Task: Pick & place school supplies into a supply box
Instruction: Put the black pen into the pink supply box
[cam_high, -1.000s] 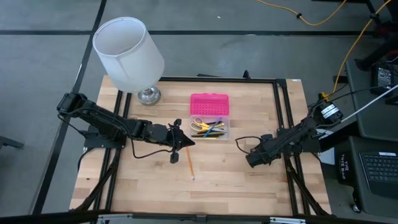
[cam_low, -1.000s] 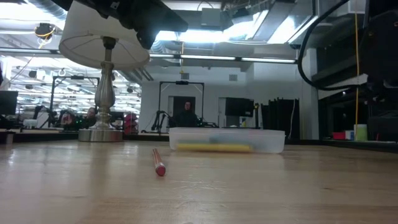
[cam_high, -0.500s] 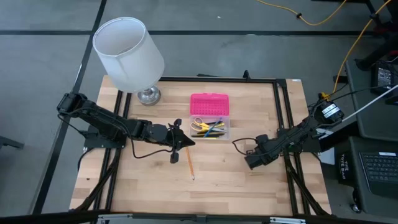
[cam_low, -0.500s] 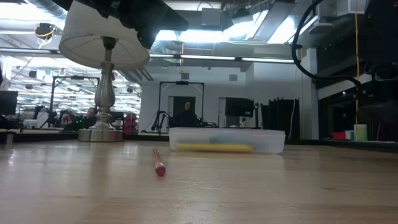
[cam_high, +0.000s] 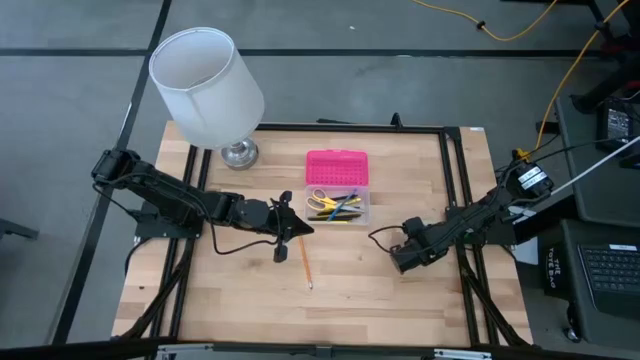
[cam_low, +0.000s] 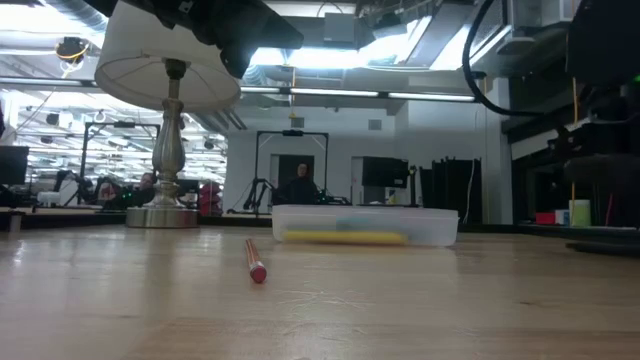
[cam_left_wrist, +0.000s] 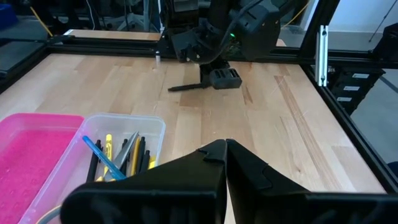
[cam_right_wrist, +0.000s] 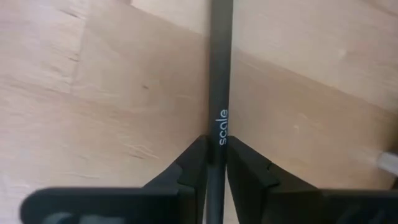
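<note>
Inspecting the table from above, the supply box (cam_high: 338, 207) sits just toward 12 o'clock of centre with its pink lid (cam_high: 337, 167) thrown back toward 12, and it already holds a mixed lot of school supplies (cam_high: 335, 204): blue, yellow and black sticks, plus what looks like the scissors. Two items remain outside it. An orange pencil (cam_high: 305, 263) lies flat on the boards toward 7 o'clock of centre, clear of the box. Its long axis runs nearly 12 to 6, and in the low view its red end faces the 6 o'clock edge. The second item is a black pen (cam_right_wrist: 219, 93), flat on the wood at about 4 o'clock of centre. The right gripper (cam_high: 396, 259) is down on it, fingers (cam_right_wrist: 193, 163) part open on either side of the barrel, so the claw is judged not clenched on the pen, which is not yet lifted. In the left wrist view the free length of the pen projects from that gripper roughly toward 12. From above its axis cannot be separated from arm and cable. The left gripper (cam_high: 291, 229) waits toward 9 o'clock of centre, beside the box's 7 o'clock corner, clenched on nothing. Judgement: task largely complete, with the pen's transfer in hand and the pencil outstanding. The lamp (cam_high: 208, 85) at 11 o'clock is no part of the work.
</note>
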